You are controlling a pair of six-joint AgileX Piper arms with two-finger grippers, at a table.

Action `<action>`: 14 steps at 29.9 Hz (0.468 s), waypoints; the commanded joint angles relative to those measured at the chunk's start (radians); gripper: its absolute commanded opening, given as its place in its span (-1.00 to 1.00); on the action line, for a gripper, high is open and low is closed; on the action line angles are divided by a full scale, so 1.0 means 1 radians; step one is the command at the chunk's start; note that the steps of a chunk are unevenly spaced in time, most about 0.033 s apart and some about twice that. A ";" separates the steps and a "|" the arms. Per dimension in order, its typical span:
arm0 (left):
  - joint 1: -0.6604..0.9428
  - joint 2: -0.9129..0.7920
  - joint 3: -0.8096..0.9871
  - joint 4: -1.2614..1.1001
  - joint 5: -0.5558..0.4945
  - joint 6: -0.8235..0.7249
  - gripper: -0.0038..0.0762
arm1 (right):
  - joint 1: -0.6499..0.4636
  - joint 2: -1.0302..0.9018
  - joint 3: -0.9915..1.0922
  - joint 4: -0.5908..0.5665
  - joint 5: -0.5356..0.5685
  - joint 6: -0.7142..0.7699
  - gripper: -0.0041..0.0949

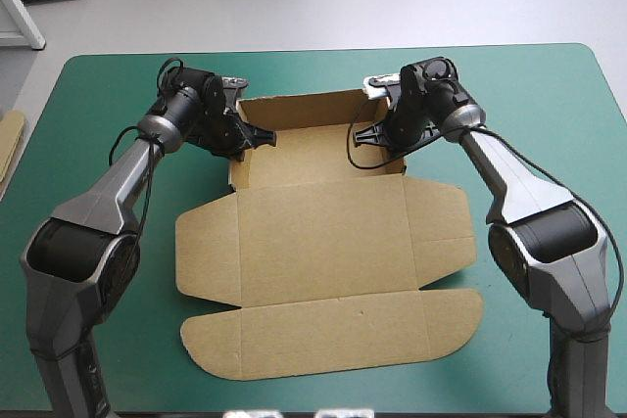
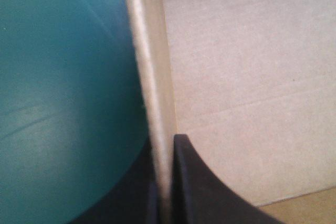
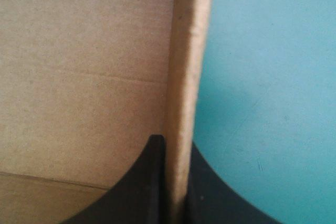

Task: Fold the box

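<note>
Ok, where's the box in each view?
High view: box mid-table, far walls raised, near flaps flat.
Left wrist view: its wall upright, gripped by the left pincer.
Right wrist view: its wall upright, gripped by the right pincer.
Shared landmark: teal-green cover outside each wall.

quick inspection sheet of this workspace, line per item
surface: teal-green cover, bare around the work
job's things: box, brown, far walls raised, near flaps and lid flat on the cover
clutter: nothing seen
grippers: left gripper shut on the box's left side wall; right gripper shut on its right side wall
cables: nothing seen beyond the arms' own
surroundings: edge of more brown board at the table's left edge
</note>
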 commanded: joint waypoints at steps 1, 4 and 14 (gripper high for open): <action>-0.005 -0.043 -0.034 0.045 -0.013 0.030 -0.92 | -0.008 -0.035 -0.020 -0.026 0.037 -0.038 -0.92; -0.005 -0.034 -0.034 0.043 -0.009 0.030 -0.92 | -0.008 -0.022 -0.020 -0.014 0.037 -0.043 -0.92; -0.005 -0.034 -0.034 0.043 -0.032 0.042 -0.85 | -0.008 -0.022 -0.022 -0.032 0.035 -0.050 -0.87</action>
